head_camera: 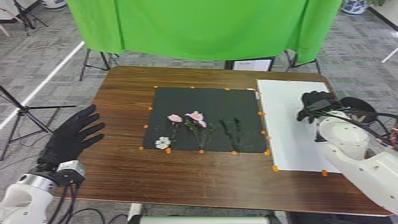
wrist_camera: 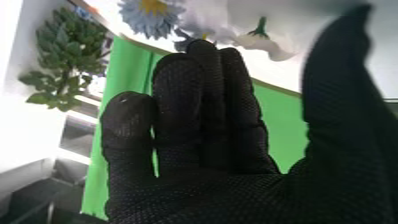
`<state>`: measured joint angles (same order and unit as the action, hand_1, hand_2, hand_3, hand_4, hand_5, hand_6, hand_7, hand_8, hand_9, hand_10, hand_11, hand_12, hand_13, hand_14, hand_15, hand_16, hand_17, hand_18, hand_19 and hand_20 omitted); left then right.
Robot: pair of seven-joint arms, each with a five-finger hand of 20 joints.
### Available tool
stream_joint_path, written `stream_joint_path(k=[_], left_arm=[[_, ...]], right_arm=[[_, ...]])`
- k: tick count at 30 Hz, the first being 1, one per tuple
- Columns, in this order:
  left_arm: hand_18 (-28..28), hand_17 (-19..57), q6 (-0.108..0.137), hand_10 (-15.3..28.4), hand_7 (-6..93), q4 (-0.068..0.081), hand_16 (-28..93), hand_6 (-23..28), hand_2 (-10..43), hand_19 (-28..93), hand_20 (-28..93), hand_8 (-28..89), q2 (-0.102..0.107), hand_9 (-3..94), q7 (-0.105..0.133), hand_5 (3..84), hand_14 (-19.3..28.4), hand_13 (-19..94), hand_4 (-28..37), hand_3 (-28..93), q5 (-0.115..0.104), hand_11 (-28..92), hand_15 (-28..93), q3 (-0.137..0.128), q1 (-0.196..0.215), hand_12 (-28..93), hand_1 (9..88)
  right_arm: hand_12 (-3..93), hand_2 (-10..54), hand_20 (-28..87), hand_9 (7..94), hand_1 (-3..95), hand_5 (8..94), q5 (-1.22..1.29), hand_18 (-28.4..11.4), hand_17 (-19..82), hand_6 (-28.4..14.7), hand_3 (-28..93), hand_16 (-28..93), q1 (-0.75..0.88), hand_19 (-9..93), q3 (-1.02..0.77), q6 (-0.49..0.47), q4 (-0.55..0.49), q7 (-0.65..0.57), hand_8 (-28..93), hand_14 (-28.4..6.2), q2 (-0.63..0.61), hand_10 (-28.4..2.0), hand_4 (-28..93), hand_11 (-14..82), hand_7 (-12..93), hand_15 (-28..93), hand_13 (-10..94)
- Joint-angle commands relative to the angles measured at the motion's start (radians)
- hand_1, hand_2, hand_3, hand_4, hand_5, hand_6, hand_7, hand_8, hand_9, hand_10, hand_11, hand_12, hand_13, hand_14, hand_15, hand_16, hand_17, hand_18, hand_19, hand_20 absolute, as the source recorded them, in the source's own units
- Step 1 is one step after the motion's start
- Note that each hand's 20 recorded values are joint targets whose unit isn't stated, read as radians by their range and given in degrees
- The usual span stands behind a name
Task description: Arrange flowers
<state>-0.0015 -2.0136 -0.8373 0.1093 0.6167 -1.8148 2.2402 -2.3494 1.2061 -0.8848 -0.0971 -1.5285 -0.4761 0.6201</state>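
Straight, slightly spread fingers of the left hand (head_camera: 62,144) are held near the left edge of the counter (head_camera: 204,184). Pink flowers (head_camera: 195,116) are laid mid-counter, stems toward the near edge. Pale blossoms (wrist_camera: 149,19) are seen beyond the right hand's (wrist_camera: 187,197) bent fingers, thumb held apart; by these, the nearer, a pick-up would be made.

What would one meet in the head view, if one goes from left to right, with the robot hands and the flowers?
Left robot hand, white flower, pink flowers, dark stems, right robot hand.
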Motion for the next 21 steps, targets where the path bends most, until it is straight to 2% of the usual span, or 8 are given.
stream_joint_path(k=[1, 2, 4, 10, 11, 13, 16, 21], left_arm=[[20.1, -12.0, 0.004, 10.3, 19.5, -0.006, 1, 3.8, -4.2, 39, 10, -11, -0.005, 15.8, -0.005, 21.7, 13.7, 12, -28.3, 70, 0.000, 19, 29, -0.006, 0.017, 19, 24.3], [20.1, -12.0, 0.006, 10.3, 19.5, -0.007, 1, 3.8, -4.3, 39, 10, -11, -0.005, 15.8, -0.005, 21.7, 13.7, 12, -28.3, 70, -0.001, 19, 29, -0.007, 0.020, 19, 24.3], [20.1, -12.0, 0.006, 10.3, 19.6, -0.007, 1, 3.7, -4.2, 39, 10, -11, -0.008, 15.8, -0.006, 21.7, 13.7, 12, -28.3, 70, -0.001, 19, 29, -0.009, 0.021, 19, 24.3], [20.1, -12.0, 0.009, 10.3, 19.6, -0.008, 1, 3.8, -4.1, 39, 10, -11, -0.008, 15.8, -0.005, 21.7, 13.6, 12, -28.3, 70, -0.001, 19, 29, -0.008, 0.019, 19, 24.4], [20.1, -12.0, 0.006, 10.3, 19.5, -0.005, 1, 3.8, -4.2, 39, 10, -11, -0.008, 15.9, -0.005, 21.7, 13.6, 12, -28.3, 70, 0.000, 19, 29, -0.005, 0.014, 19, 24.4], [20.1, -12.0, 0.006, 10.3, 19.4, -0.005, 1, 3.8, -4.2, 39, 10, -11, -0.010, 15.8, -0.008, 21.7, 13.6, 12, -28.3, 70, 0.002, 19, 29, -0.006, 0.013, 19, 24.4], [20.1, -12.0, 0.005, 10.3, 19.3, -0.007, 1, 3.8, -4.2, 39, 10, -11, -0.011, 15.8, -0.007, 21.7, 13.6, 12, -28.3, 70, 0.000, 19, 29, -0.011, 0.020, 19, 24.4], [20.1, -12.0, 0.004, 10.2, 19.4, -0.007, 1, 3.8, -4.2, 39, 10, -11, -0.009, 15.8, -0.003, 21.7, 13.7, 12, -28.3, 70, -0.002, 19, 29, -0.013, 0.026, 19, 24.3]], right_arm=[[44.2, -6.6, 48, 74.5, 44.3, 54.2, -0.049, -16.9, 37, 2.7, 82, 28, -0.031, 91, 0.026, 0.131, 0.030, 0.014, -3, -4.4, 0.006, -5.8, -28, 25.2, 59, 75, 69], [46.2, -6.0, 48, 78.2, 45.4, 57.2, -0.052, -16.9, 38, 3.0, 81, 29, -0.034, 92, 0.028, 0.135, 0.032, 0.017, -2, -4.3, 0.007, -5.5, -28, 23.3, 59, 74, 70], [45.8, -6.1, 48, 82.1, 46.4, 62.6, -0.049, -16.9, 40, 2.9, 82, 29, -0.033, 93, 0.027, 0.142, 0.030, 0.024, -2, -3.8, 0.005, -5.5, -28, 25.9, 57, 74, 73], [46.5, -7.9, 49, 84.1, 46.5, 66.5, -0.057, -17.2, 41, 2.8, 83, 30, -0.037, 93, 0.027, 0.156, 0.015, 0.005, -2, -3.9, 0.008, -5.3, -28, 26.3, 55, 74, 74], [46.8, -8.0, 49, 84.0, 46.5, 66.6, -0.052, -17.2, 41, 2.8, 84, 30, -0.034, 93, 0.023, 0.143, 0.008, -0.008, -2, -3.9, 0.006, -5.4, -28, 26.5, 55, 74, 74], [48.6, -9.1, 50, 81.9, 44.3, 64.8, -0.039, -17.4, 39, 2.8, 84, 31, -0.030, 93, 0.016, 0.151, 0.004, -0.014, 0, -4.6, 0.003, -5.9, -28, 26.2, 56, 75, 72], [46.3, -9.5, 50, 75.3, 39.5, 58.7, -0.017, -17.9, 38, 2.3, 84, 31, -0.011, 93, -0.013, 0.123, -0.010, -0.003, 1, -5.5, 0.000, -7.2, -28, 30.9, 58, 76, 70], [31.9, -9.5, 51, 66.2, 32.0, 54.5, -0.008, -18.4, 36, 1.6, 85, 30, 0.013, 92, -0.033, 0.112, -0.025, 0.012, 2, -6.3, -0.005, -9.5, -28, 44.7, 54, 77, 67]])
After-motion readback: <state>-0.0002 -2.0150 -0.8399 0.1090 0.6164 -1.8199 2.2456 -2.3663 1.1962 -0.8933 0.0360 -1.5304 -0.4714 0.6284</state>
